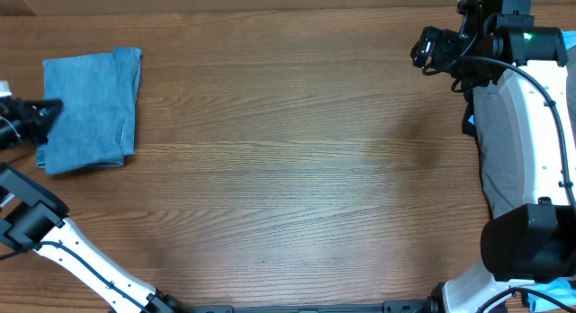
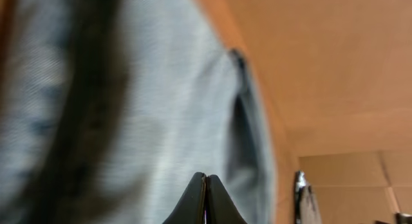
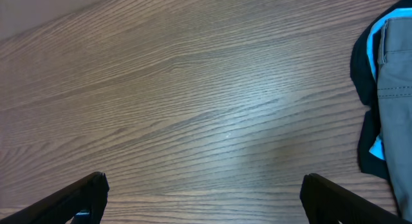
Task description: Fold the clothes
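Light-blue denim jeans (image 1: 90, 111) lie folded into a compact rectangle at the table's far left. My left gripper (image 1: 49, 111) is at their left edge, over the denim. In the left wrist view the denim (image 2: 148, 108) fills the left and middle of the picture, blurred, and the left gripper (image 2: 206, 180) is shut, tips pressed together with nothing seen between them. My right gripper (image 1: 430, 48) hovers at the far right, wide open over bare wood. Its fingers (image 3: 96, 192) stand far apart around the right gripper (image 3: 206, 195).
A heap of grey trousers (image 1: 504, 156) lies at the right edge, partly under the right arm. The right wrist view shows the grey trousers (image 3: 396, 89) on a black garment (image 3: 360, 69) with a pale-blue one (image 3: 371, 56) between. The wooden table (image 1: 297, 169) spans the middle.
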